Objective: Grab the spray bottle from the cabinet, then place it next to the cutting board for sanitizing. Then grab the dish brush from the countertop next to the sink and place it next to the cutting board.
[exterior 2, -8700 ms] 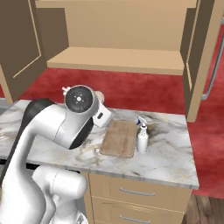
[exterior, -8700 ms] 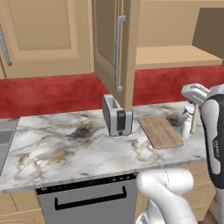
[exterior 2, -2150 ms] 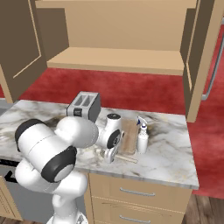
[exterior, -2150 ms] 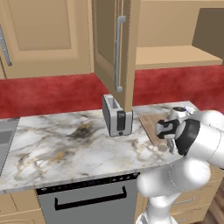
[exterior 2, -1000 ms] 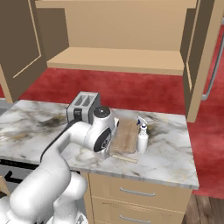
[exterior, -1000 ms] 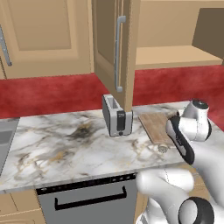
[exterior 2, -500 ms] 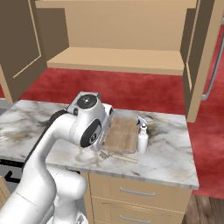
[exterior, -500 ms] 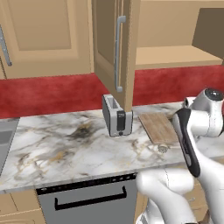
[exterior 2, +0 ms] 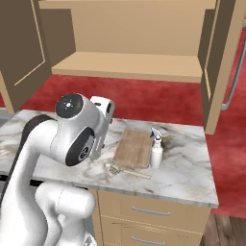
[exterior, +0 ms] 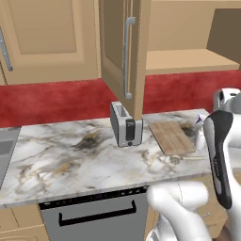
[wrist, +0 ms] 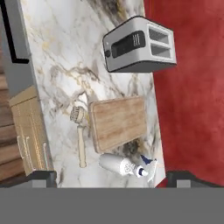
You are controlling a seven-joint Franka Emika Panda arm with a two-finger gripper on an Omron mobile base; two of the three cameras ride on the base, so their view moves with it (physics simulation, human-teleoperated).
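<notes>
The dish brush [wrist: 79, 131] lies on the countertop [exterior: 70, 160] just beside the cutting board [wrist: 118, 122], with the spray bottle [exterior 2: 156, 150] upright at the board's other edge. The gripper [wrist: 111, 176] hangs above, jaws spread wide and empty. Both items look placed, so a clean, straight lift away should avoid nudging either.

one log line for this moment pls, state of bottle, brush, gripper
spray bottle: upright on countertop beside cutting board | dish brush: flat on countertop along board's front edge | gripper: open, holding nothing
</notes>
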